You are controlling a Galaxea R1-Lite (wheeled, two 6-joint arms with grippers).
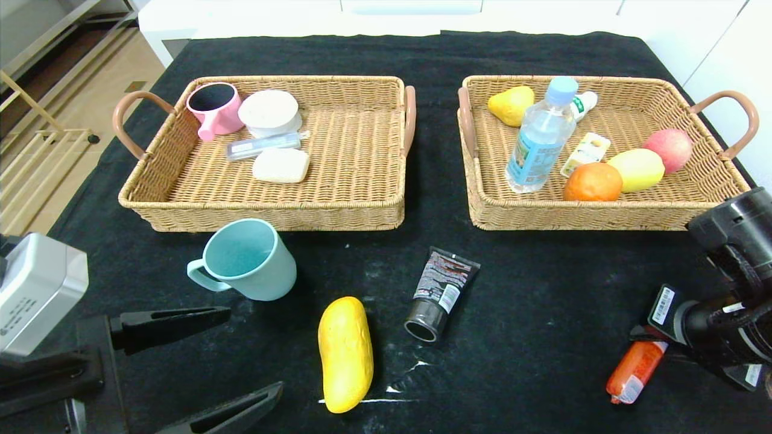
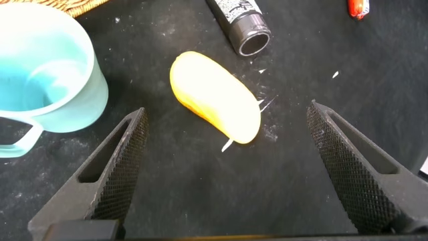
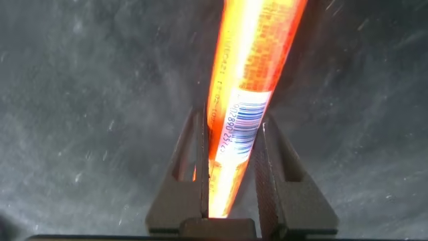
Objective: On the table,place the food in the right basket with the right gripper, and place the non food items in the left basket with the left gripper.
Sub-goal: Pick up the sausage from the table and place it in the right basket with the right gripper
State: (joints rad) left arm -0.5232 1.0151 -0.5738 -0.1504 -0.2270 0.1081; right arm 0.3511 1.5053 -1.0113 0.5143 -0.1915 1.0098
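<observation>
My right gripper is shut on the orange-red sausage at the near right of the black table. My left gripper stands open and empty at the near left, just short of the long yellow mango. The teal mug lies on the cloth in front of the left basket, and the black tube in front of the gap between the baskets. The right basket holds the clear bottle and the small carton.
The left basket holds a pink cup, a white round tub, a clear case and a white bar. An orange, a yellow fruit, an apple and a pear lie in the right basket.
</observation>
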